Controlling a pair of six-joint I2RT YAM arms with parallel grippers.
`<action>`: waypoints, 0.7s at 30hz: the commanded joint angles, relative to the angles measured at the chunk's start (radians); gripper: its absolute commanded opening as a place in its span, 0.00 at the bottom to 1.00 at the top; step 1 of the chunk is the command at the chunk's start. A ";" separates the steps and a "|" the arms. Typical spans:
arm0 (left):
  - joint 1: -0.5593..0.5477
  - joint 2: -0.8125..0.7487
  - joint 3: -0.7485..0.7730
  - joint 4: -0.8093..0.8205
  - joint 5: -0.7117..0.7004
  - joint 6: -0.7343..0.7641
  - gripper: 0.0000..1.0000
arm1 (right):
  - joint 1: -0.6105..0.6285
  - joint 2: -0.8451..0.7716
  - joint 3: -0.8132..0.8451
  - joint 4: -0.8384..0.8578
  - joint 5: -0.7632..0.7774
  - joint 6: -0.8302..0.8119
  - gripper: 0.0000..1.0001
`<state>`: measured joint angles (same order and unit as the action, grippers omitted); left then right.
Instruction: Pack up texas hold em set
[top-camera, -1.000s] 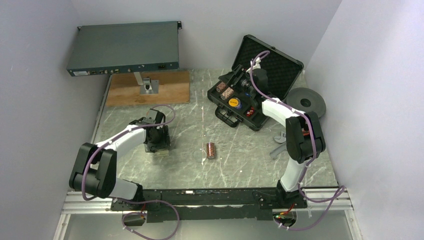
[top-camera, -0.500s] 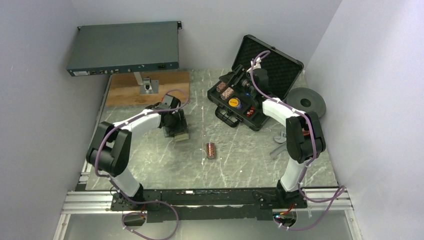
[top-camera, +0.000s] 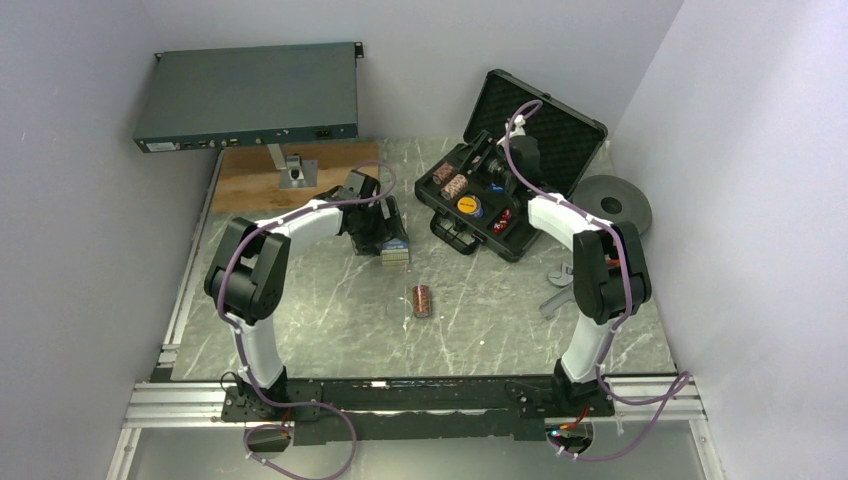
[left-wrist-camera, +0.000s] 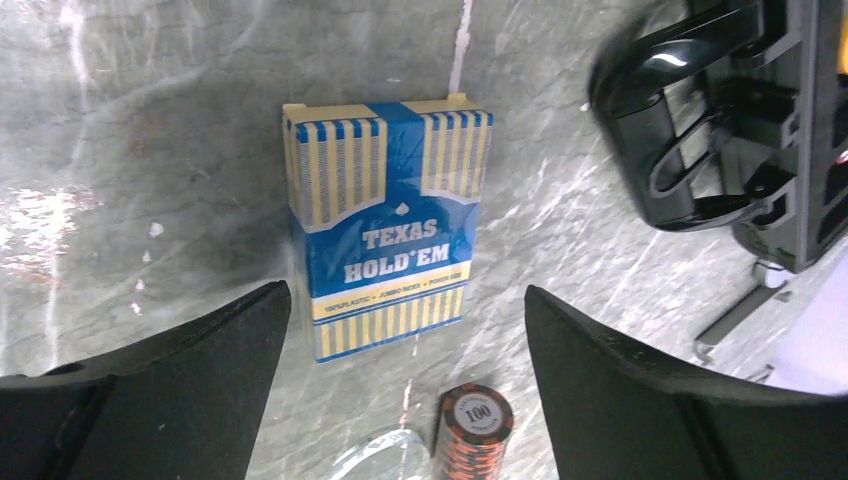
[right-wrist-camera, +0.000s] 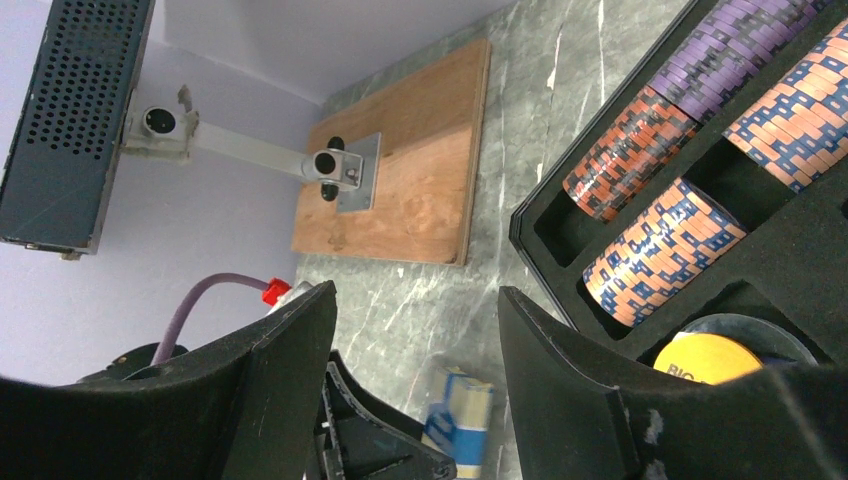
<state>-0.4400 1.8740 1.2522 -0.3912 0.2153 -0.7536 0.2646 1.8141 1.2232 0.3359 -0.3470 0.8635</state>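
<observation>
Card box (left-wrist-camera: 380, 235), blue and yellow, printed TEXAS HOLD'EM, flat and face up by the look of it, near the middle of the worktop (top-camera: 330, 320), somewhat toward the far edge and just left of the open black case (top-camera: 553, 135) in the far right corner. Left gripper (left-wrist-camera: 407, 292) spread wide, gripping nothing. Right gripper (right-wrist-camera: 417, 295) only partly open and empty, hovering over the chip rows (right-wrist-camera: 690, 140) inside the case. Judged risks: a skewed pinch, from closing with the box off-centre, likely to spin or tip it rather than lift it. A slip on lifting, from a slick, flat box with little edge to catch. A knock against the case handle (left-wrist-camera: 680, 130) close by on the case side, or against the loose chip stack (left-wrist-camera: 474, 425) near the box on the near-edge side, from a careless sweep, enough to scatter chips. Crowding with the right arm over the same case on delivery. Relative to the tool: near end of the box between the two fingertips (left-wrist-camera: 262, 318), the rest reaching out beyond them. One finger just beside a long edge of the box, touching or not impossible to tell. Other finger clearly apart from the opposite edge, a strip of bare marble between.
</observation>
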 joint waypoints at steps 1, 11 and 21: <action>-0.010 -0.054 0.031 0.059 0.030 0.012 0.99 | -0.004 0.015 0.064 -0.011 -0.030 -0.018 0.63; -0.023 -0.269 0.241 -0.221 -0.124 0.209 1.00 | 0.003 -0.022 0.201 -0.270 -0.024 -0.200 0.62; 0.024 -0.633 0.161 -0.122 -0.324 0.478 1.00 | 0.067 -0.064 0.416 -0.639 0.170 -0.395 0.75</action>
<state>-0.4438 1.3609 1.4944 -0.5785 -0.0212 -0.4061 0.2955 1.8191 1.5318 -0.1417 -0.2852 0.5777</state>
